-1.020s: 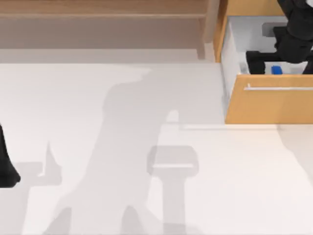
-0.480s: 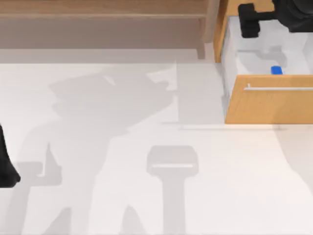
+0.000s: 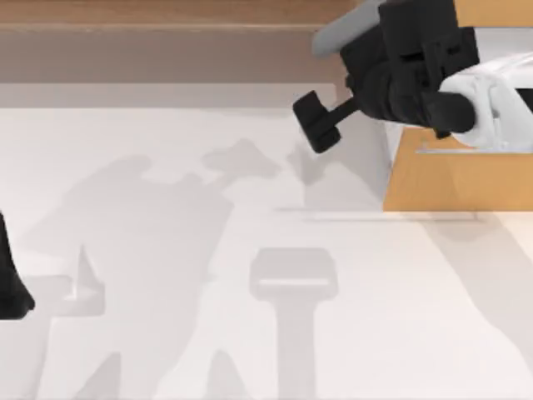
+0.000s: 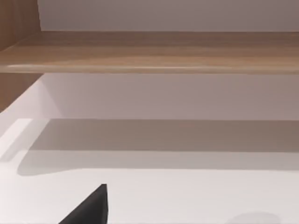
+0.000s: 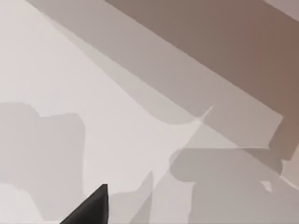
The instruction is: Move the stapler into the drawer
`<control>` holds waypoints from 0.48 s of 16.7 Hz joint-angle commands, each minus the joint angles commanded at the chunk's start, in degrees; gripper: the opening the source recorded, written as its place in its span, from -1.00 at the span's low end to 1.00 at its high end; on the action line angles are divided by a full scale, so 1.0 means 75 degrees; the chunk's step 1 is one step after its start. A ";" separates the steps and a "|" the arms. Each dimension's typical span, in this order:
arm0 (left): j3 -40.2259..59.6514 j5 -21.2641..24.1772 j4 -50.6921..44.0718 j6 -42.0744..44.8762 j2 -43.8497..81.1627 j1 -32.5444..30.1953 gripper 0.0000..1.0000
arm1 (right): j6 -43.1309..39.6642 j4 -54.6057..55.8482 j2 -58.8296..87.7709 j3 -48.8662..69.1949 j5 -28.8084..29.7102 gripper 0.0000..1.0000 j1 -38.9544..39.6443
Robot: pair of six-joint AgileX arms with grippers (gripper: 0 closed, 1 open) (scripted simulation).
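The drawer (image 3: 441, 183) stands pulled out at the back right, its light orange front and a stretch of its silver handle (image 3: 429, 151) showing. My right arm reaches across the drawer's inside, so the stapler is hidden. My right gripper (image 3: 317, 123) hangs over the table just left of the drawer, open and holding nothing. One of its dark fingertips (image 5: 93, 205) shows in the right wrist view above bare white table. My left arm (image 3: 10, 287) is parked at the far left edge, and one fingertip (image 4: 96, 205) of its open gripper shows in the left wrist view.
A long brown wooden shelf unit (image 3: 166, 21) runs along the back, with an upright post (image 3: 360, 42) beside the drawer. The white table (image 3: 250, 333) carries only the arms' shadows.
My right arm has come out of the drawer and swung left, carrying its gripper from above the drawer to over the table. The blue stapler, seen lying in the drawer before, is now covered.
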 joint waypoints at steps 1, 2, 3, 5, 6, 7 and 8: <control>0.0000 0.0000 0.0000 0.0000 0.0000 0.0000 1.00 | -0.0445 0.0877 -0.0044 -0.0589 0.0022 1.00 0.0245; 0.0000 0.0000 0.0000 0.0000 0.0000 0.0000 1.00 | -0.0937 0.1771 -0.0079 -0.1177 0.0059 1.00 0.0473; 0.0000 0.0000 0.0000 0.0000 0.0000 0.0000 1.00 | -0.1484 0.2680 -0.0105 -0.1757 0.0119 1.00 0.0668; 0.0000 0.0000 0.0000 0.0000 0.0000 0.0000 1.00 | -0.2679 0.4513 -0.0150 -0.2891 0.0293 1.00 0.0967; 0.0000 0.0000 0.0000 0.0000 0.0000 0.0000 1.00 | -0.3330 0.5427 -0.0170 -0.3442 0.0415 1.00 0.1050; 0.0000 0.0000 0.0000 0.0000 0.0000 0.0000 1.00 | -0.4005 0.6328 -0.0191 -0.3979 0.0559 1.00 0.1084; 0.0000 0.0000 0.0000 0.0000 0.0000 0.0000 1.00 | -0.4694 0.7211 -0.0213 -0.4502 0.0720 1.00 0.1079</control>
